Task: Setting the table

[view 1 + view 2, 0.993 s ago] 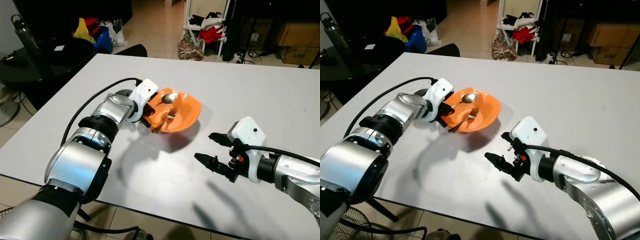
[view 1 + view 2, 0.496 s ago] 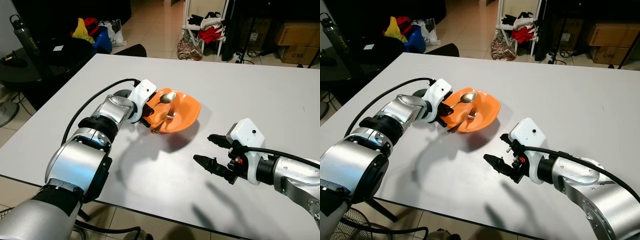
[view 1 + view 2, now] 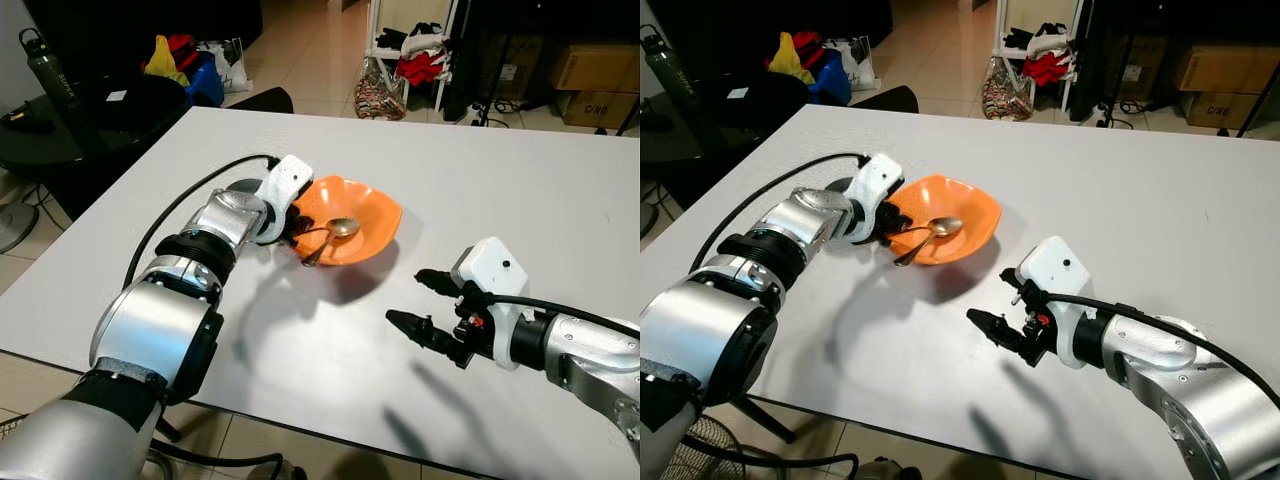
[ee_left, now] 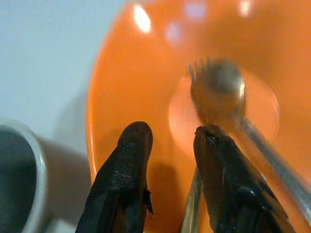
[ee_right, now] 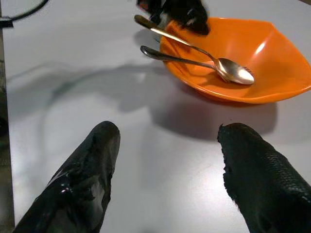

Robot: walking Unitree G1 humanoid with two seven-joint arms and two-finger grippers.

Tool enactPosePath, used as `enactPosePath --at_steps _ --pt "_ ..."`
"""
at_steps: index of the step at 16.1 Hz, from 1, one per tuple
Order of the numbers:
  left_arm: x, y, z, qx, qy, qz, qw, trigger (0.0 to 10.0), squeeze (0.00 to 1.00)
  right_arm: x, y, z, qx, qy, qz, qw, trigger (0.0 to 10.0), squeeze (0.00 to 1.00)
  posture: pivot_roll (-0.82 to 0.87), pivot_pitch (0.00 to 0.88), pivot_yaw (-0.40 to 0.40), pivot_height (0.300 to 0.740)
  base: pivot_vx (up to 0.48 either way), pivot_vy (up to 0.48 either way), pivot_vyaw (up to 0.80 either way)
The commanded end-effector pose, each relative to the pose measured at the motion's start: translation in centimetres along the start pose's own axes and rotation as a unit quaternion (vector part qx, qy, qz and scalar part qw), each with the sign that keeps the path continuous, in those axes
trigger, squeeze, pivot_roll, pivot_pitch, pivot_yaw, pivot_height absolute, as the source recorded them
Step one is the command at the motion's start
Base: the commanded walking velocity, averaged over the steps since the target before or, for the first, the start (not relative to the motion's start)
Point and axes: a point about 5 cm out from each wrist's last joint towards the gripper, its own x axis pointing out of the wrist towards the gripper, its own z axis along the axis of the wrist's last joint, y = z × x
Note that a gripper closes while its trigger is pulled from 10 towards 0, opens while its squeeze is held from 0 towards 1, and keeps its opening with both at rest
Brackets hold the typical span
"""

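An orange bowl (image 3: 368, 210) rests on the white table (image 3: 500, 180), casting a shadow below it. My left gripper (image 3: 292, 230) is slightly open at its left side, fingers (image 4: 127, 165) lying over the orange inside. A spoon (image 3: 341, 228) and a fork (image 5: 165, 56) lie in the bowl, handles sticking out over the rim by the gripper. A grey-white cup (image 4: 19, 179) stands right under the left wrist. My right gripper (image 3: 405, 297) hovers open over the table, to the right of and nearer than the bowl, with nothing between its fingers (image 5: 95, 165).
The table's front edge (image 3: 300, 415) runs close below both arms. A chair back (image 3: 262, 100) stands at the far left side. Beyond are a dark side table with a bottle (image 3: 50, 70), bags on the floor (image 3: 190, 65), a clothes rack (image 3: 420, 55) and boxes (image 3: 595, 75).
The bowl has stayed as it was on the table. The spoon slid toward its middle. The right gripper barely shifted.
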Motion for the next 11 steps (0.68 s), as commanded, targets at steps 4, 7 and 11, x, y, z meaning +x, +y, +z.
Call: enactPosePath --at_steps 4,7,11 --pt "-2.5 2.0 4.0 -0.026 -0.145 0.015 0.989 10.0 0.00 1.0 1.2 0.3 0.050 -0.052 -0.043 0.996 10.0 0.00 0.02 0.000 0.128 0.740 0.000 0.000 0.00" --pt "-4.7 0.9 3.9 -0.029 -0.190 0.000 0.981 10.0 0.00 1.8 2.0 0.3 0.069 -0.071 -0.056 0.994 10.0 0.00 0.04 0.000 0.111 0.740 0.000 0.000 0.00" --pt "-9.3 -2.4 0.1 -0.032 -0.240 0.061 0.968 10.0 0.00 2.9 1.0 0.6 0.079 -0.103 -0.162 0.978 10.0 0.00 0.07 0.000 0.081 0.740 0.000 0.000 0.00"
